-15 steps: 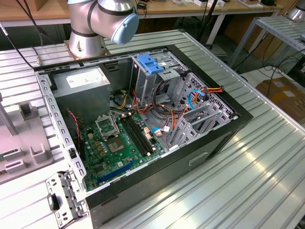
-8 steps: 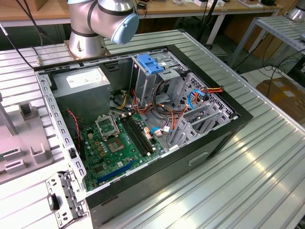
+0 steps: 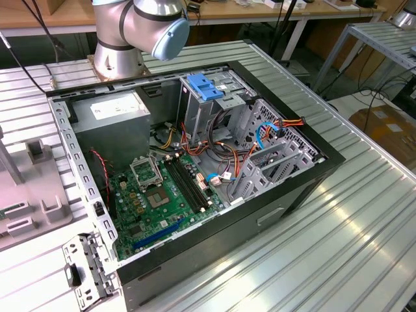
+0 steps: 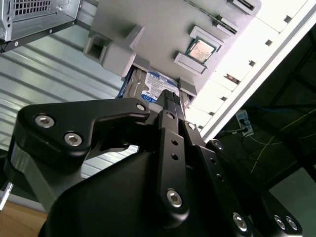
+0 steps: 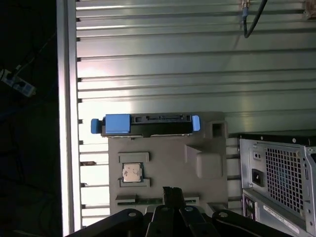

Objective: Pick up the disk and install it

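Claw hanging over the grey holder now, fingers drawn together with nothing between them; the disk sits in a slot along the holder's far edge, seen edge-on in the first wrist view with blue rails at both ends, and showing its white-and-blue label in the second wrist view; claw and disk are apart, no contact; between them lies the holder's deck, with a small processor chip in a square recess and a few raised grey blocks, one block just beside the disk; close by the holder stands the back of the computer case, perforated grille and sockets facing the camera; over in the exterior view, the case lies open on the ribbed metal surface, filling the middle; the holder is out at nine o'clock, just clear of the case wall; the arm rises at twelve o'clock; inside the case, the large grey box with a white sticker sits toward eleven o'clock, the green motherboard toward seven, the upright cage with a blue latch near twelve; a tangle of red, yellow and blue cables runs beside that cage toward three o'clock, draped across the metal brackets there.
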